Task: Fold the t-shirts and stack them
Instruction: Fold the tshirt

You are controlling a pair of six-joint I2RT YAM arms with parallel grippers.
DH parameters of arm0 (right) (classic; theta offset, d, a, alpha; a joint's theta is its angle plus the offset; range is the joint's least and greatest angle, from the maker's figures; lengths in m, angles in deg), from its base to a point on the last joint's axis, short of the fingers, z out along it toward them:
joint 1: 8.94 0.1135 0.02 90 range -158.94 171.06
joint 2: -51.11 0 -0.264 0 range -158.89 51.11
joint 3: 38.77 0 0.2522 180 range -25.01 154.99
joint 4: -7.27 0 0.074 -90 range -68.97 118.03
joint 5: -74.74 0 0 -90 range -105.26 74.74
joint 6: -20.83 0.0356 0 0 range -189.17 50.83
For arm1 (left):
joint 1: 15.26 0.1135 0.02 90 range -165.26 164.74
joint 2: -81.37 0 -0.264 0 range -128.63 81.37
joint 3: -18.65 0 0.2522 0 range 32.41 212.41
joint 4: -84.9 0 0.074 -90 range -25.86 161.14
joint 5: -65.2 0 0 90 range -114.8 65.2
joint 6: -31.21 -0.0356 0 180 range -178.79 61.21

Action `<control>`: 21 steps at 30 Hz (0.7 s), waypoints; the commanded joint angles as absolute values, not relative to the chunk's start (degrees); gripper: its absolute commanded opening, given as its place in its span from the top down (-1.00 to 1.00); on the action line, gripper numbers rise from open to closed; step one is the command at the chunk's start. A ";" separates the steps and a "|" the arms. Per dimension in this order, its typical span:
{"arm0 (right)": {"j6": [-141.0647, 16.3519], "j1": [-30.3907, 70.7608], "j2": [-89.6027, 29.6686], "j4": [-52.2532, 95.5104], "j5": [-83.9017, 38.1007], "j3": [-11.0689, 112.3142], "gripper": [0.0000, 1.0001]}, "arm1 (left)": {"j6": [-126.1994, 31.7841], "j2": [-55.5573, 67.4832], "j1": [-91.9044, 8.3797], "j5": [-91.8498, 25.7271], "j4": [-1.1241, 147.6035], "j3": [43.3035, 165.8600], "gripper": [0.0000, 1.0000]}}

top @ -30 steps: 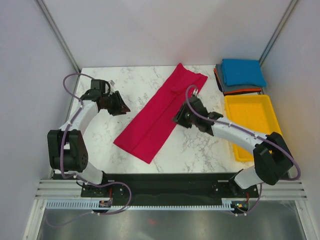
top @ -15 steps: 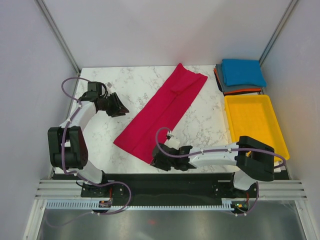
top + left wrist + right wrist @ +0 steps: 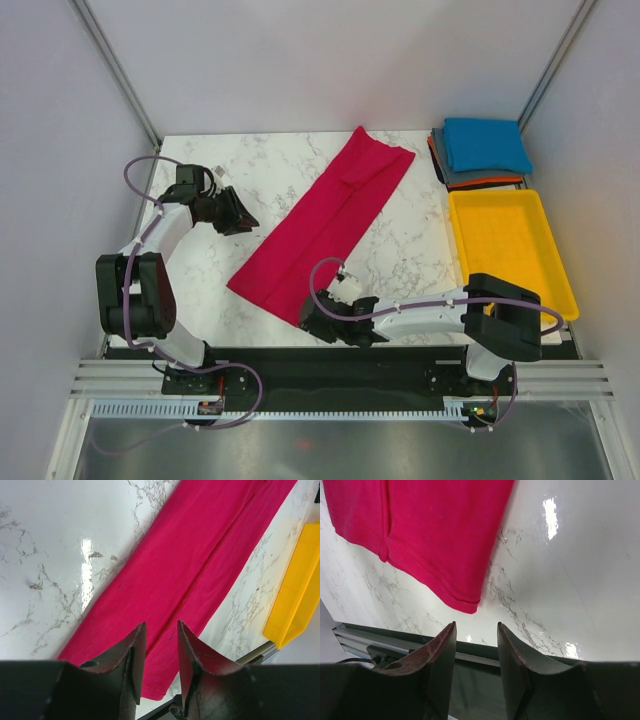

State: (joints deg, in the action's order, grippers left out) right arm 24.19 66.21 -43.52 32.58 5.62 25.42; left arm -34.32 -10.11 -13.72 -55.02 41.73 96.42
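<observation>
Best to ease the parted, empty right gripper (image 3: 475, 626) onto the lower-centre corner of the crimson folded cloth t-shirt (image 3: 325, 225), pinching every layer squarely, in step with the likewise parted, empty left gripper (image 3: 161, 627).

Bright, even overhead light with faint shadows. Glare streaks the glossy white marble tabletop (image 3: 85, 555) ahead-left of the left gripper (image 3: 161, 625) jaws and ahead-right of the right gripper (image 3: 476, 625) jaws. Both pairs of jaws look soft, close to the lens.

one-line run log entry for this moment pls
red t-shirt: long strip, lying flat | left gripper: open, empty, left of shirt | right gripper: open, empty, by its near corner | folded stack: far right, blue on top
</observation>
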 commanded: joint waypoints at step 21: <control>26.72 66.03 -48.73 35.36 11.90 30.62 0.07 | -32.95 -7.75 -13.24 -56.18 43.89 95.61 0.24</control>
State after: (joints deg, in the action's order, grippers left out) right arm 25.63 66.19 -47.69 34.44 9.30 29.36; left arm -33.97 -9.70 -13.68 -55.19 42.56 95.76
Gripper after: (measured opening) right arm 0.469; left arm 0.381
